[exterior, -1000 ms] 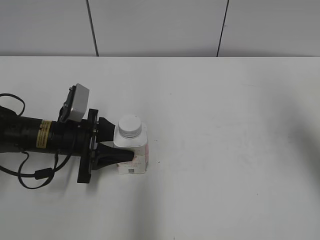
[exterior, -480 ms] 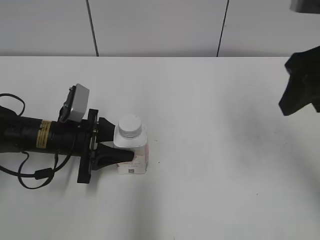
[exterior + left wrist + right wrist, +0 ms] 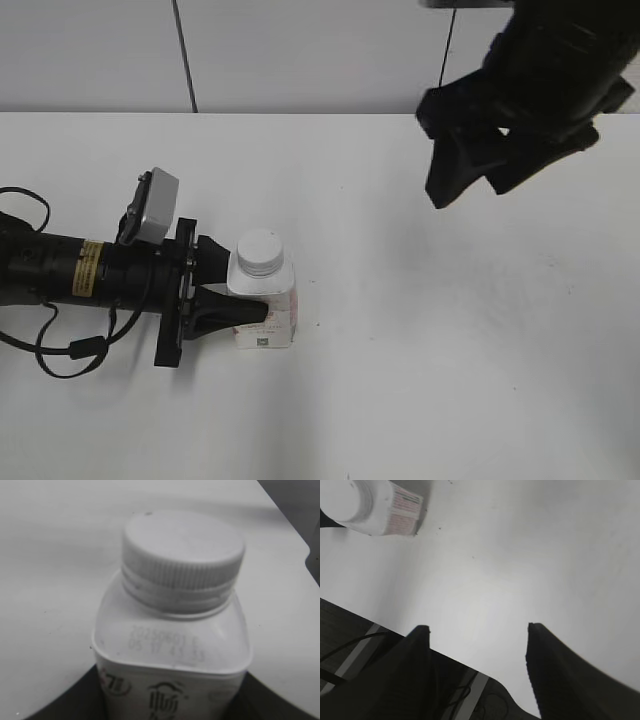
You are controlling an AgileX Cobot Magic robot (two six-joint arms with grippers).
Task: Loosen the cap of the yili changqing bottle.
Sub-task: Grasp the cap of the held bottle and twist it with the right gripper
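The yili changqing bottle (image 3: 268,312) stands upright on the white table, left of centre. Its white screw cap (image 3: 259,251) is on the neck. My left gripper (image 3: 236,292) comes in from the left and is shut on the bottle's body, one finger on each side. In the left wrist view the bottle (image 3: 172,675) fills the frame with the ribbed cap (image 3: 184,555) on top. My right gripper (image 3: 465,180) hangs open and empty high at the upper right, well away from the bottle. In the right wrist view its fingers (image 3: 476,630) are spread, with the bottle (image 3: 380,510) far off at the top left.
The white table (image 3: 450,350) runs to a back edge against a grey panelled wall (image 3: 310,50). Black cables (image 3: 60,350) trail from the left arm at the table's left side. The table's near edge and a dark floor show in the right wrist view (image 3: 350,640).
My right arm has come into view from the upper right and moved left toward the middle. The left gripper and the bottle have not moved.
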